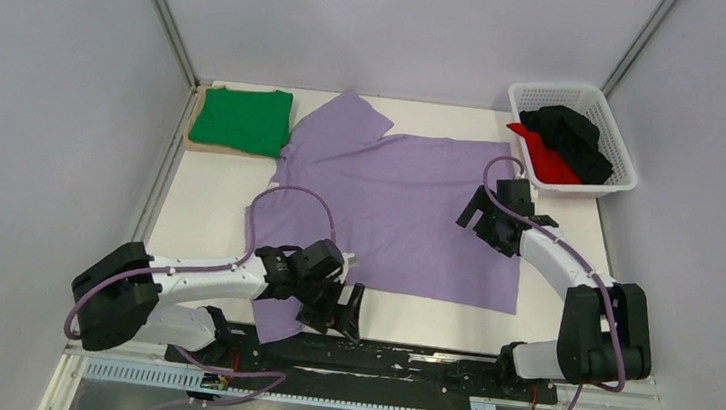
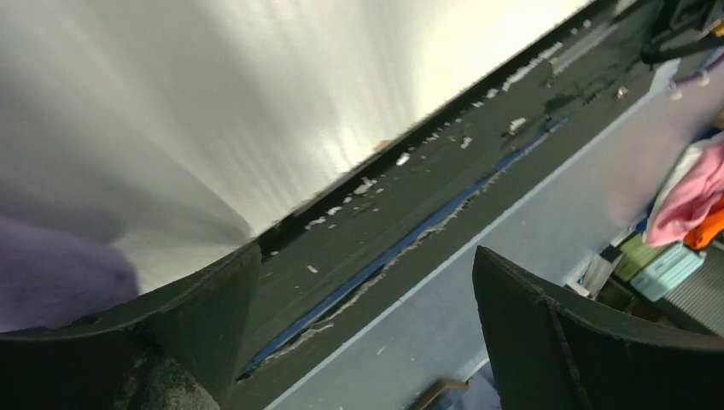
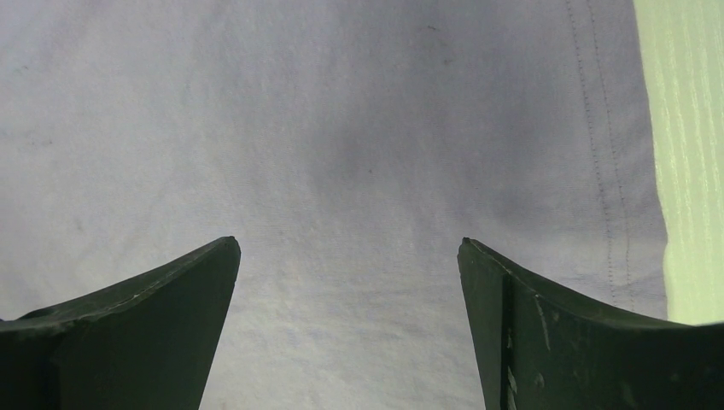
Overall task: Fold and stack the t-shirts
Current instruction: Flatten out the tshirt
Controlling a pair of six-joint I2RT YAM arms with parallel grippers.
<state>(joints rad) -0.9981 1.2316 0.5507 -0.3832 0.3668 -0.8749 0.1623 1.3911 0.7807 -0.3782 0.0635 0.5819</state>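
Top external view: purple shirt (image 1: 394,208) spread flat across the middle of the bench (image 1: 202,220), collar end toward the far left, one sleeve pointing to the far edge, hem toward the right edge. A bit of purple cloth reaches the near edge, left of centre. Green shirt (image 1: 242,119) folded, sits on a tan board (image 1: 206,146) in the far left corner, just beside the purple shirt's collar end. White basket (image 1: 551,91) in the far right corner, black shirt (image 1: 575,135) and red shirt (image 1: 549,161) bundled inside, red hanging toward the basket's near side.

Left claw (image 1: 333,313) low at the near edge, at the purple shirt's near left part, jaws wide, nothing held. Left wrist view: left claw (image 2: 367,342) spread wide, purple shirt (image 2: 51,265) is outside the left finger, not between the jaws; between them only the bench edge and the black rail (image 2: 410,213) bolted along it. Blurry.

Right claw (image 1: 480,221) over the right part of the purple shirt, near its hem, toward the right edge of the bench. Right wrist view: right claw (image 3: 350,325) wide apart, holding nothing, purple shirt (image 3: 341,128) fills the view straight under it, stitched hem at right with a strip of bare bench (image 3: 691,171) past it. Cannot tell if the fingertips touch the cloth.
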